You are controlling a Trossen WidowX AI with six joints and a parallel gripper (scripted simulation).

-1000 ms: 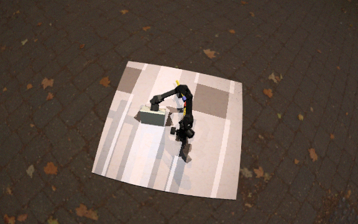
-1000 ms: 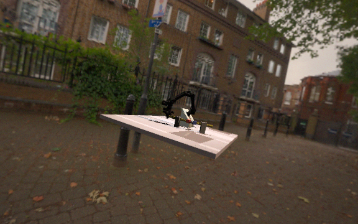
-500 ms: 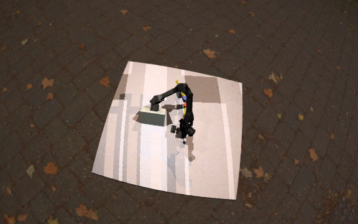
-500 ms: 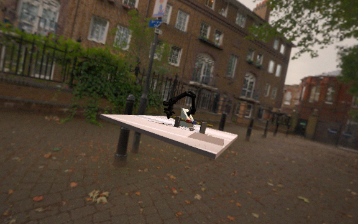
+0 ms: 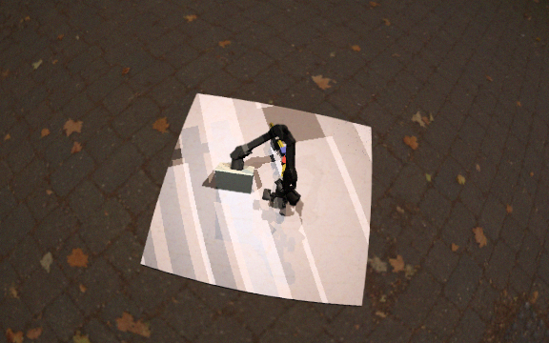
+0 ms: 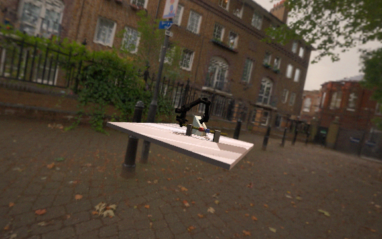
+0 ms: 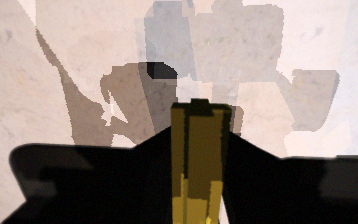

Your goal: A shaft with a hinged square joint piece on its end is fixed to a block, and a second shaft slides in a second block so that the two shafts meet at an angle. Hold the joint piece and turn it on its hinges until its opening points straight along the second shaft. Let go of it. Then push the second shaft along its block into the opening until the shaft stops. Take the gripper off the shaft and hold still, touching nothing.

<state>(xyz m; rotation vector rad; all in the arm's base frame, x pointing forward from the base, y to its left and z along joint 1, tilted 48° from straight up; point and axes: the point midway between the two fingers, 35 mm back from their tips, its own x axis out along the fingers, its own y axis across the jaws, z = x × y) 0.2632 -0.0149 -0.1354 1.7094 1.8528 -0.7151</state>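
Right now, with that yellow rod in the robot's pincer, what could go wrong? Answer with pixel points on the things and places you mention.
The pincer (image 5: 279,196) (image 7: 196,129) grips the yellow shaft (image 7: 205,155) near its end, so pushing slightly off line might make it slip or twist.

The shafts meet at small red and blue pieces (image 6: 204,130) between two upright blocks (image 6: 189,130) (image 6: 216,136); if those are misaligned, the shaft could jam there.

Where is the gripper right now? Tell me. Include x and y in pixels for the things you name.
In the wrist view, the gripper (image 7: 196,129) is at the bottom middle, shut on a yellow shaft (image 7: 205,160), above the pale tabletop (image 7: 320,30).
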